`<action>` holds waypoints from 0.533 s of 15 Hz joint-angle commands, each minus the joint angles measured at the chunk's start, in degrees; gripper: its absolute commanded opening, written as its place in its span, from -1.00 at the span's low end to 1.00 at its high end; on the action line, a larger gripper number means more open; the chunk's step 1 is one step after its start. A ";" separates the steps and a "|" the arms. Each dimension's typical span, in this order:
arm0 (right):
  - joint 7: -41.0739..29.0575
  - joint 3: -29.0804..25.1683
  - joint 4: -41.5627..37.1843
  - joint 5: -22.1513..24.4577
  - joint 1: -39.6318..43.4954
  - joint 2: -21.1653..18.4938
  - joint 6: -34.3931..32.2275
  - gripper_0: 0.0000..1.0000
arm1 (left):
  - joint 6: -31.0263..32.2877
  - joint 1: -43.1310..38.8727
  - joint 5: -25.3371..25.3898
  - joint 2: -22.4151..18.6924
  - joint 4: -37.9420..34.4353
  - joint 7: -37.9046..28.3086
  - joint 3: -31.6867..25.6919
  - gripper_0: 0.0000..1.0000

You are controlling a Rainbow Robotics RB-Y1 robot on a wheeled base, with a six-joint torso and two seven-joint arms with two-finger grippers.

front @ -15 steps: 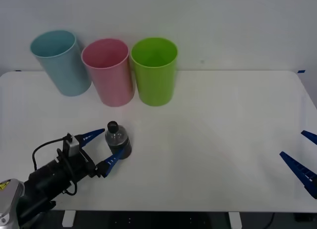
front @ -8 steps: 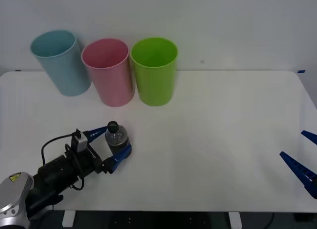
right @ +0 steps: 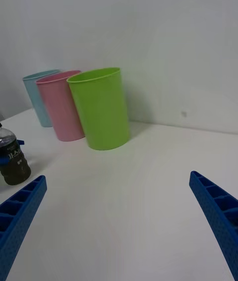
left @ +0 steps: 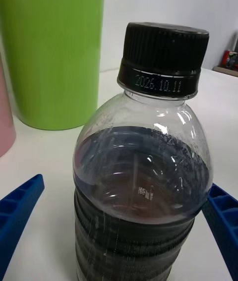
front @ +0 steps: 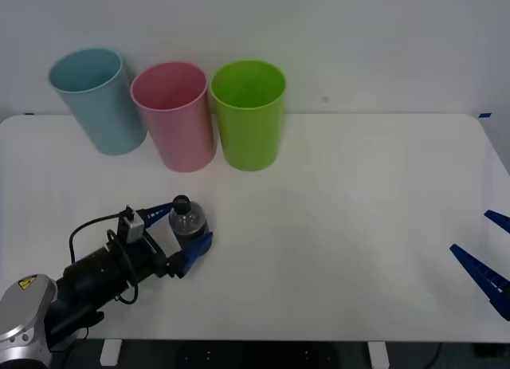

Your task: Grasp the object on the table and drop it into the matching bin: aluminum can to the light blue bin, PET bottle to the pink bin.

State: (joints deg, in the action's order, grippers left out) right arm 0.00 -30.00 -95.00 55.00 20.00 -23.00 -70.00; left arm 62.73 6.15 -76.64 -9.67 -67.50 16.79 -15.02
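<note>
The PET bottle (front: pixel 187 224) stands upright on the white table (front: pixel 343 194), front left; it is small and clear, with a black cap and a dark lower body. My left gripper (front: pixel 179 230) is open around it, one blue finger on each side. In the left wrist view the bottle (left: pixel 144 172) sits close between the fingertips (left: pixel 20 206), with a gap still showing on one side. The pink bin (front: pixel 174 114) stands at the back left between the light blue bin (front: pixel 97 100) and a green bin (front: pixel 249 112). My right gripper (front: pixel 488 245) waits open at the table's right edge.
The three bins stand in a tight row along the back edge, near the wall. From the right wrist view the green bin (right: pixel 100 107) is nearest, then the pink bin (right: pixel 60 105), with the bottle (right: pixel 12 154) off to one side. Bare tabletop stretches between the arms.
The left gripper slid forward until its fingers straddle the bottle, and the fingers have drawn closer to it. The bottle and the right arm have not moved.
</note>
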 commanded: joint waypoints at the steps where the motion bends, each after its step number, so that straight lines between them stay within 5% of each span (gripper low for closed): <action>1: 0.00 0.00 0.00 0.00 0.00 0.00 0.00 1.00 | -0.06 0.00 0.00 0.00 0.00 0.53 -0.01 -0.99; 8: 0.00 0.00 0.00 0.00 0.00 0.00 0.00 1.00 | -0.06 0.09 -0.17 0.00 0.00 0.70 -0.18 -1.00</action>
State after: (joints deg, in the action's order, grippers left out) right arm 0.00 -30.00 -95.00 55.00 20.00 -23.00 -70.00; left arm 62.68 6.24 -76.81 -9.67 -67.54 17.51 -15.20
